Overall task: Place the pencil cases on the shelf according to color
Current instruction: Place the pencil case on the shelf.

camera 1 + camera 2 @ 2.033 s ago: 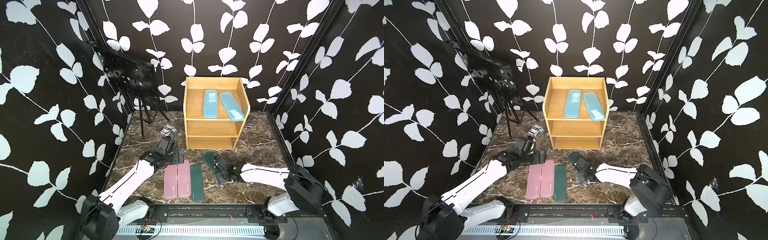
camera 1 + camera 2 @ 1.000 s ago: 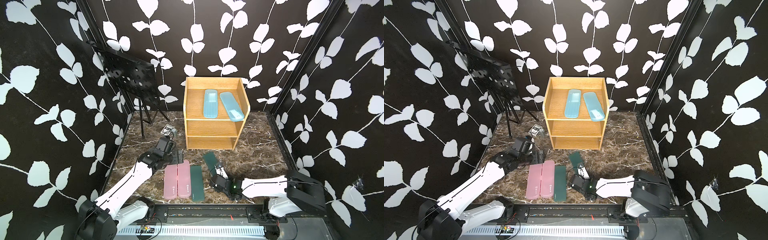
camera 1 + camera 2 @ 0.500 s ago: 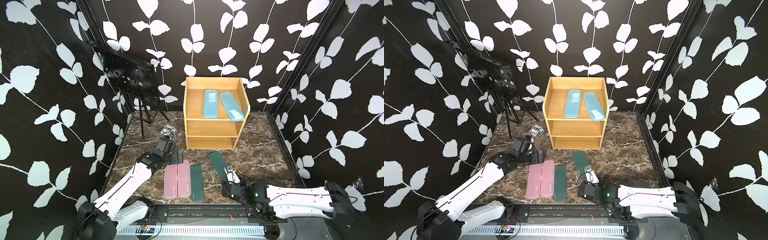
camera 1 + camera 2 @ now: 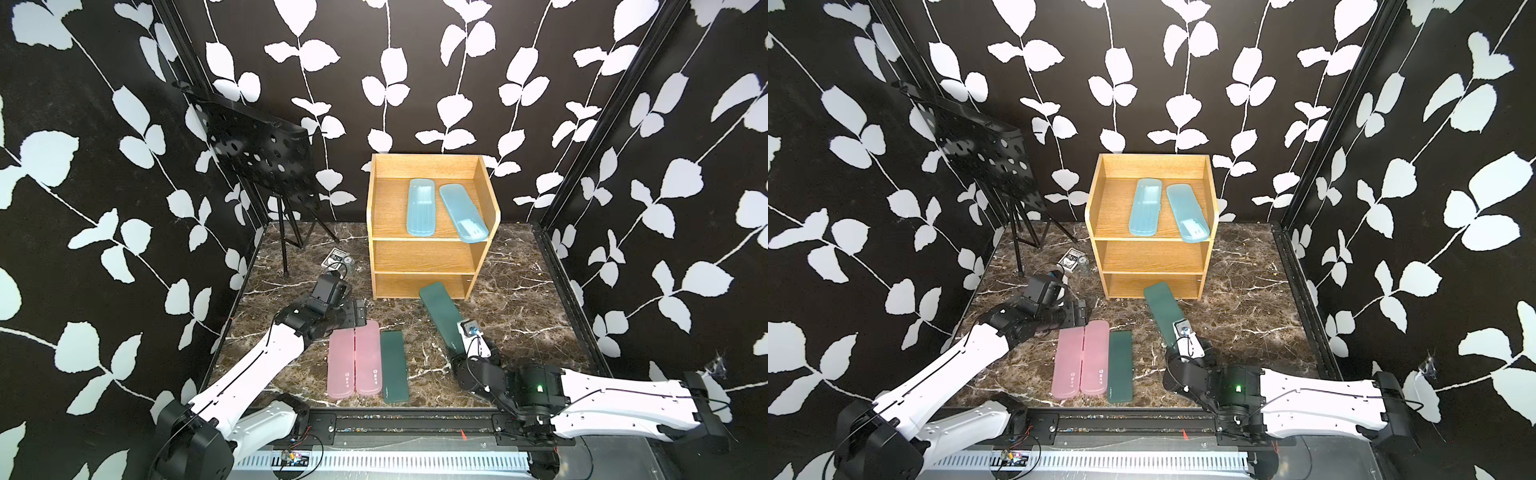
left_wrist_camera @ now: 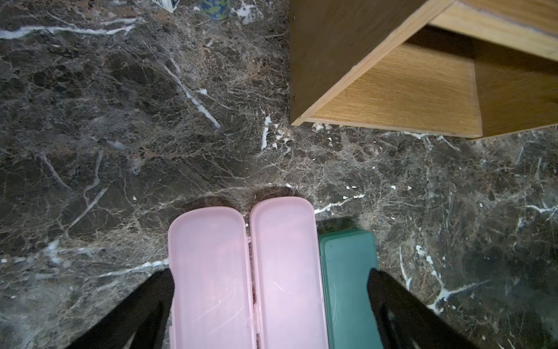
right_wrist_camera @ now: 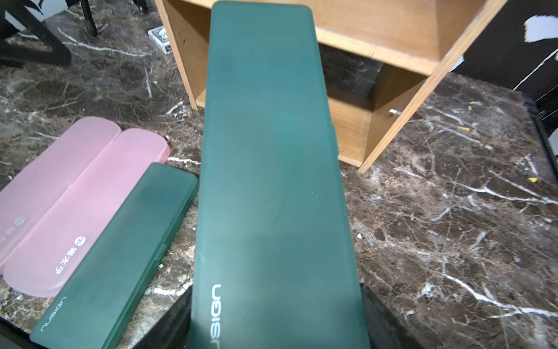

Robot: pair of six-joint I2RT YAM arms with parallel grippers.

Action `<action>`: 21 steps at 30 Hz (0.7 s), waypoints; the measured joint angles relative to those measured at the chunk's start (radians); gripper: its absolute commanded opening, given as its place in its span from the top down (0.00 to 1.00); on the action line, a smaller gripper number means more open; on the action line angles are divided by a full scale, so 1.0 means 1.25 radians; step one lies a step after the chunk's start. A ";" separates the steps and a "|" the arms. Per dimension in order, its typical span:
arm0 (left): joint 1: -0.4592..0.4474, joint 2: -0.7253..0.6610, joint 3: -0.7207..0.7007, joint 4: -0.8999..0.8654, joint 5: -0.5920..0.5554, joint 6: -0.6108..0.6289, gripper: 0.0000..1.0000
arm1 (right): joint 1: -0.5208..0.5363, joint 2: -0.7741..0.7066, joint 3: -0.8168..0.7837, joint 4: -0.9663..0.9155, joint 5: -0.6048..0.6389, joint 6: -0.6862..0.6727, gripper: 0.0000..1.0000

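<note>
Changed over the last two seconds: opaque dark green flat pencil case (image 4: 440, 311) swung round and carried forward, far end now raised in front of the middle tier of the light wooden three-tier shelf (image 4: 419, 255); right arm (image 4: 602, 395) drawn back and low.

Grip: right gripper (image 6: 277, 326) clamped across the near, logo end, jaws held roughly half apart by the case's width. Reads as the insertion stage for the first green case. Tip still short of the tier.

Top tier: two translucent light blue cases (image 4: 421, 207) side by side, sorted. On the brown marble tabletop (image 4: 519, 299), touching in a row: two translucent pink cases (image 4: 342, 361) and second dark green case (image 4: 394, 360). Above the pink pair's far ends, left gripper (image 5: 271, 302), jaws wide, nothing held.

In the way: nothing at the middle opening. Case skewed to the shelf front; probably needs squaring and levelling before the push. Small patterned card box (image 4: 336, 259) and black perforated stand (image 4: 257, 153) well clear.
</note>
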 measured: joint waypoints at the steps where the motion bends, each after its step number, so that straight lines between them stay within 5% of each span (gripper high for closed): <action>1: 0.000 0.004 0.000 0.003 0.000 0.000 0.01 | 0.000 -0.002 0.009 -0.006 0.010 -0.003 0.57; 5: 0.000 0.019 0.000 0.010 0.000 0.005 0.01 | -0.030 0.001 0.046 -0.002 0.017 -0.036 0.55; 10: 0.000 0.056 0.007 0.029 0.002 0.008 0.01 | -0.176 0.045 0.071 0.052 -0.048 -0.093 0.56; 21: 0.000 0.091 0.021 0.059 0.007 0.013 0.01 | -0.433 0.320 0.229 0.153 -0.223 -0.186 0.56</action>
